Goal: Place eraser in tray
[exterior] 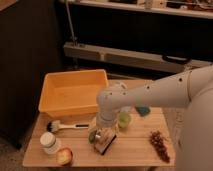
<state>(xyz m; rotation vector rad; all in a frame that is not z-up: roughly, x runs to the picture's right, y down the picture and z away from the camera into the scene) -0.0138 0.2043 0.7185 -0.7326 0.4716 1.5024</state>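
The eraser (104, 145), a small tan block with a dark underside, lies on the wooden table near its front middle. The tray (52, 102), a large yellow-orange bin, stands at the table's back left and looks empty. My gripper (103, 133) hangs from the white arm, directly over the eraser's back end but still well above it. The arm reaches in from the right and hides part of the table behind it.
A white-handled brush (69, 126) lies in front of the tray. A white bottle (50, 142) and an apple (64, 156) stand at the front left. A green cup (123, 120), a teal sponge (143, 110) and grapes (160, 140) lie to the right.
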